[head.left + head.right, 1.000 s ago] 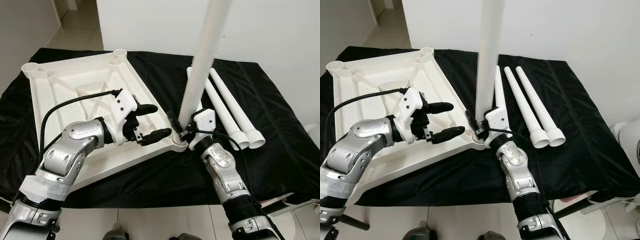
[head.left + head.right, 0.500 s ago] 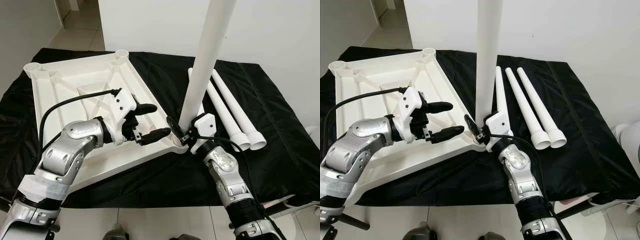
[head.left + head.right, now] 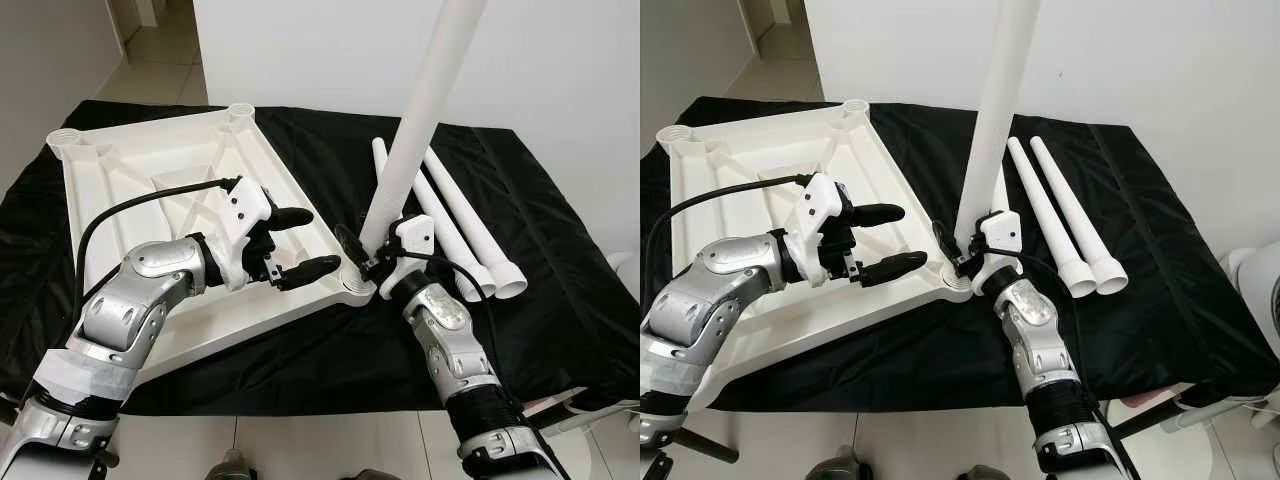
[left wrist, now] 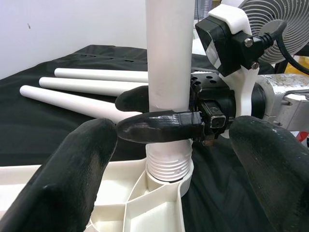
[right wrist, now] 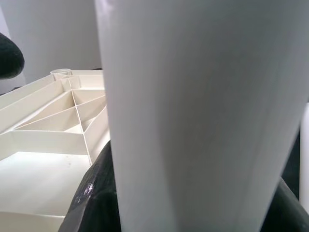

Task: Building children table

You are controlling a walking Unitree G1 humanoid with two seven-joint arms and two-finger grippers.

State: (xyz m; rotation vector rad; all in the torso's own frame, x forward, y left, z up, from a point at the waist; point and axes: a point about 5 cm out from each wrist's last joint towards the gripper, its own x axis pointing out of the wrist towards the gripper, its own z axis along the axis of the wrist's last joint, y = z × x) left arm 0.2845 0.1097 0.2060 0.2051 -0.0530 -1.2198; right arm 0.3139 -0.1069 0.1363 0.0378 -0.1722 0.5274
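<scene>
Left claw (image 3: pixel 296 243): fingers spread, empty, above the upturned white ribbed plastic tabletop (image 3: pixel 150 190).
Corner socket (image 3: pixel 355 287): at 3 o'clock from it, near.
Long white tapered plastic leg (image 3: pixel 415 130): threaded foot in socket, axis leaning toward 1 o'clock.
Right claw (image 3: pixel 362 252): clamped on leg's base; nearer arm.

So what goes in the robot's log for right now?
right gripper: shut on leg, threaded end at tabletop corner socket, leg tilted | left gripper: open, over tabletop | spare legs: on black cloth
</scene>
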